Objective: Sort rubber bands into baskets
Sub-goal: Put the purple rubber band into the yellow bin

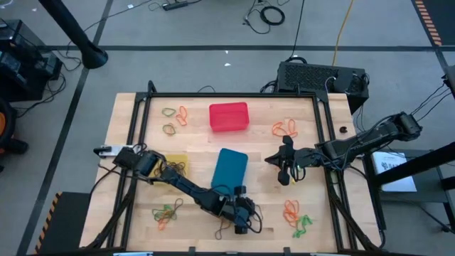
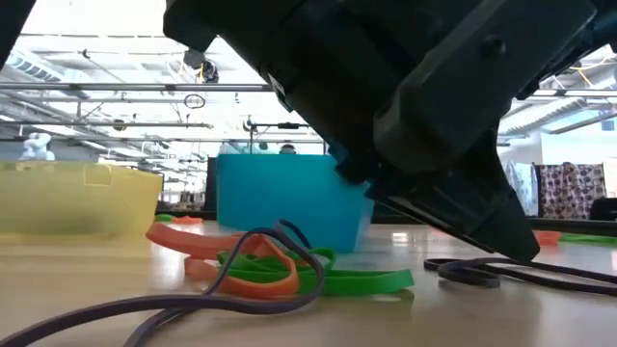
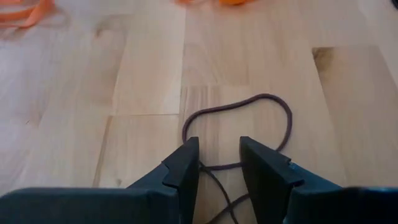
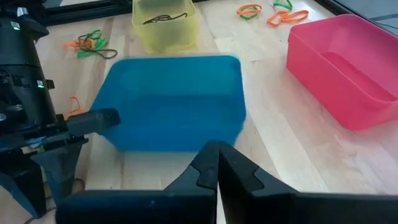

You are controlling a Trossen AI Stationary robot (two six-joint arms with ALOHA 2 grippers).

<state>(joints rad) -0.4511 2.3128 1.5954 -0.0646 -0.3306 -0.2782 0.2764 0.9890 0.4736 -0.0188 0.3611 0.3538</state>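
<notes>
A dark brown rubber band (image 3: pixel 239 127) lies flat on the wood near the table's front edge. My left gripper (image 3: pixel 217 155) is open and low over it, angled down, with one strand of the loop running between the fingertips; I see no touch. The low view also shows this gripper (image 2: pixel 516 246) just above the band (image 2: pixel 482 273). My right gripper (image 4: pixel 216 158) hovers shut and empty to the right of the blue basket (image 1: pixel 229 171). The red basket (image 1: pixel 229 117) stands at the far middle. The yellow basket (image 4: pixel 165 25), with a dark band inside, is at the left.
Orange and green rubber bands lie in clusters at the far left (image 1: pixel 174 117), far right (image 1: pixel 286 128), near left (image 1: pixel 167 211) and near right (image 1: pixel 297 217). A black box (image 1: pixel 320 77) stands behind the table. Black frame rails (image 1: pixel 142 135) run along the table's sides.
</notes>
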